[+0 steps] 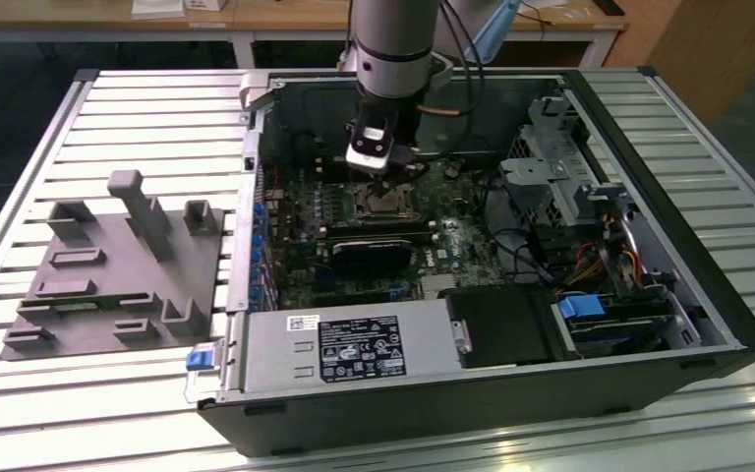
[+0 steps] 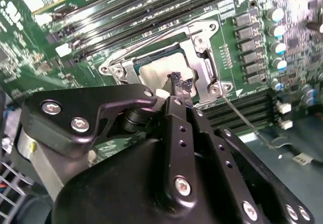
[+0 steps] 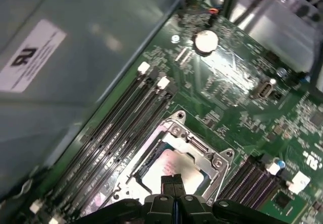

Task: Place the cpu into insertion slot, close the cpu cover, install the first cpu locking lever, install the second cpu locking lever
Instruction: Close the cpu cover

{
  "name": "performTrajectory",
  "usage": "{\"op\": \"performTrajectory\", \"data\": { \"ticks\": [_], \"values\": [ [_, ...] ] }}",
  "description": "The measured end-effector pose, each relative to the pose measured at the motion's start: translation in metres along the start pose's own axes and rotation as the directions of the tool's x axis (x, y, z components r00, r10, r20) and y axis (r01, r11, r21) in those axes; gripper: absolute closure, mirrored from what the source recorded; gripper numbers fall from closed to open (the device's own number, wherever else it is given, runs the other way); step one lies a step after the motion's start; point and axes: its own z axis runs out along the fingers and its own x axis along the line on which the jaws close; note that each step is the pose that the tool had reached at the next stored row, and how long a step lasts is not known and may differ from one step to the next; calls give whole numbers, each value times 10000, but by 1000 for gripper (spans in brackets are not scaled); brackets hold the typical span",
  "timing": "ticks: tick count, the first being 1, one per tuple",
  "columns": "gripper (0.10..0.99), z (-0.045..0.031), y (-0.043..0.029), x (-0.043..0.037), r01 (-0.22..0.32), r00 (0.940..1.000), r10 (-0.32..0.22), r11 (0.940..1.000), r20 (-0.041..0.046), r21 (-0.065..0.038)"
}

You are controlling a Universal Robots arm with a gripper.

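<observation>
1. handling. treat the cpu (image 2: pixel 157 74) as light, rigid and fragile. its metal face is probably smooth and gives little grip, so take it by two opposite edges only and never press on the underside. the cpu cover (image 2: pixel 199 62) is thin sheet metal and is likely to spring or bend if loaded off-centre; push on the flat of its frame, not across the window. judge the thin wire locking lever (image 2: pixel 247 120) as springy; take it near its free end.

2. position. the cpu lies flat in the insertion slot (image 2: pixel 116 68) on the green circuit board (image 2: pixel 30 42), inside the open computer case (image 1: pixel 692 285). the cover appears to be down around it, with the chip face showing through the window. the lever stands out past the socket corner and looks unlatched.

3. tool state. in both wrist views the gripper (image 2: pixel 177 85) (image 3: pixel 173 181) has its two fingers pressed together with nothing between them. the tips sit just above the cpu face; you cannot tell whether they touch it.

4. appearance. the cpu is a small square with a dull pale-grey face. the cover is a silvery square frame with screws at its corners. long black memory slots (image 3: pixel 126 113) run beside the socket.
</observation>
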Motion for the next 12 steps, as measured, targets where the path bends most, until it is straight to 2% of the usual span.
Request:
{"op": "performTrajectory", "data": {
  "ticks": [3,6,9,12],
  "values": [
    [980,3,0,0,555,9985,-555,9985,-14,11],
    [980,4,0,0,1110,9938,-1110,9938,-29,20],
    [980,6,0,0,1633,9866,-1633,9866,-44,28],
    [980,8,0,0,2161,9764,-2161,9764,-59,36]
  ]
}}
